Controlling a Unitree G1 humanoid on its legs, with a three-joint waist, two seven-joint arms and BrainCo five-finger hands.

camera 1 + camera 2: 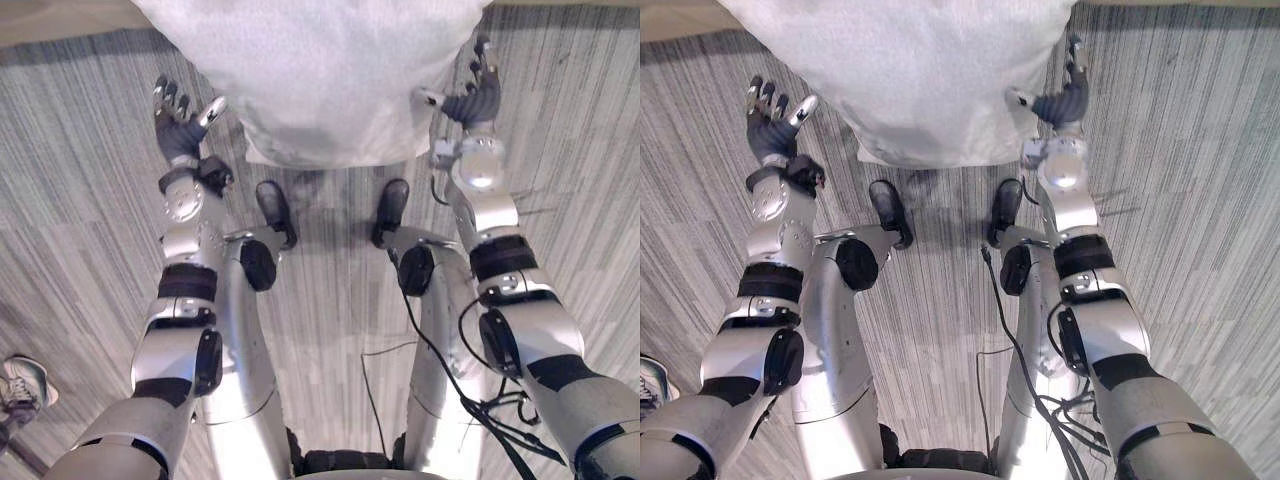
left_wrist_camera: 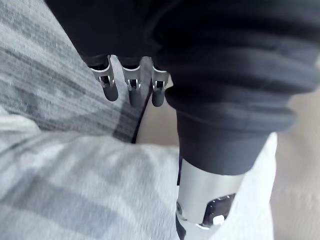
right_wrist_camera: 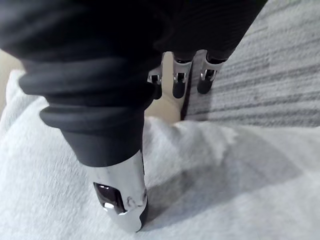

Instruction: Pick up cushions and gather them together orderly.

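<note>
White cushion (image 1: pixel 320 70) at 12 o'clock | left hand (image 1: pixel 180 128) at 10, right hand (image 1: pixel 474 100) at 2, flanking it, fingers spread, gripping nothing | progress: early, I judge; lifting and gathering remain

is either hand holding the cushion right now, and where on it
Nothing is held. The cushion lies between the open left hand and right hand; the right thumb sits at its edge without gripping.

Grey striped carpet (image 1: pixel 90 210) across the floor. Person's white sneaker (image 1: pixel 22 388) at lower-left edge, standing on the carpet. Beige strip (image 1: pixel 60 18) along far edge, upper left.
</note>
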